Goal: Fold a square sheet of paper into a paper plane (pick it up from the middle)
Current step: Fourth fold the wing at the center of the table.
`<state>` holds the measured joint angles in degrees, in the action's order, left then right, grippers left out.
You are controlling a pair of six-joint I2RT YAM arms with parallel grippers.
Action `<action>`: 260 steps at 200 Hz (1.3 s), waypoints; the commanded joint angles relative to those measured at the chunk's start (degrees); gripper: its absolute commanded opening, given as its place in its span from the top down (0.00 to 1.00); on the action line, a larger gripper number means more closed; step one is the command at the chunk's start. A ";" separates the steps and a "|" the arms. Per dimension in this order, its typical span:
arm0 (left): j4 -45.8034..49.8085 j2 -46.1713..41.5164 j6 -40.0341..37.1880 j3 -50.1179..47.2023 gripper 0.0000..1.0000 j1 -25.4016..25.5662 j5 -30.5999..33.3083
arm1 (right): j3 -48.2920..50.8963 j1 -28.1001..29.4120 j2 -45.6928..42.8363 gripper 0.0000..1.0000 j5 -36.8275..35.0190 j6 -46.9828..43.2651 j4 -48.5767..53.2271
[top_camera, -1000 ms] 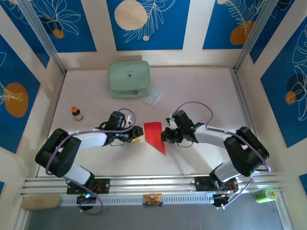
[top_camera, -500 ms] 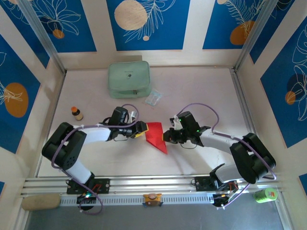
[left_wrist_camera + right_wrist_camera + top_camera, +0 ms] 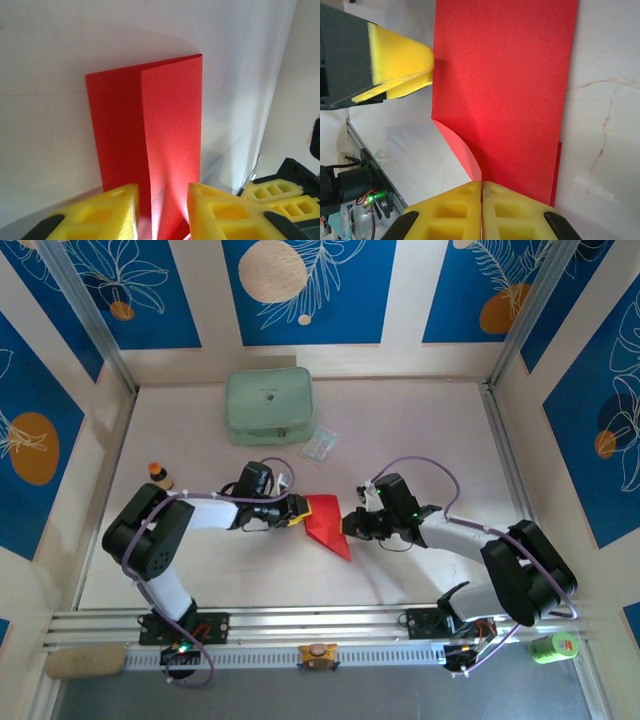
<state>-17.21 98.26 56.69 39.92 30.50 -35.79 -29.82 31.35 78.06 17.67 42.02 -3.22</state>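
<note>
While the left gripper (image 3: 162, 192) straddles the raised fold of the thin, bright red, creased square sheet of paper (image 3: 325, 520), its jaws parted and seemingly ready to press it, the right gripper (image 3: 481, 187) is clamped on the opposite edge, probably anchoring the sheet mid-table.

Left arm (image 3: 195, 512) lies low and reaches right toward centre, elbow folded back above its base. Left gripper (image 3: 297, 511): yellow fingers (image 3: 95, 215) parted, a clear gap between them, straddling the left edge of the red sheet (image 3: 325, 522). Right arm (image 3: 455, 533) also low, reaching left. Right gripper (image 3: 347, 524): fingers (image 3: 450, 210) pressed together, pinching the sheet's right edge. The grippers face each other, close.
</note>
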 commanded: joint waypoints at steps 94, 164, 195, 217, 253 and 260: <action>-4.02 -4.30 4.19 -3.12 0.95 0.35 2.27 | -0.81 1.25 -7.02 0.67 -14.37 -1.64 12.19; -1.33 -9.22 5.62 -5.14 0.96 0.68 6.58 | 1.21 3.74 -19.17 0.61 -27.61 -7.59 12.06; -1.07 -8.06 5.01 -4.02 0.91 0.88 4.33 | 1.04 0.87 -20.02 0.65 -31.80 -2.32 13.93; -2.04 -7.13 4.94 -3.22 0.88 1.04 2.89 | 1.56 -3.31 -18.93 0.80 -20.68 -2.95 11.09; -3.39 -6.15 5.21 -3.09 0.84 1.05 1.25 | 1.95 0.61 -15.37 0.71 -17.50 -4.86 7.30; -3.60 -6.23 5.25 -3.21 0.84 1.01 1.24 | 2.28 3.37 -15.22 0.69 -20.68 -6.31 6.76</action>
<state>-19.38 91.18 61.67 35.46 31.05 -32.51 -28.51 29.32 61.67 -2.70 38.35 6.15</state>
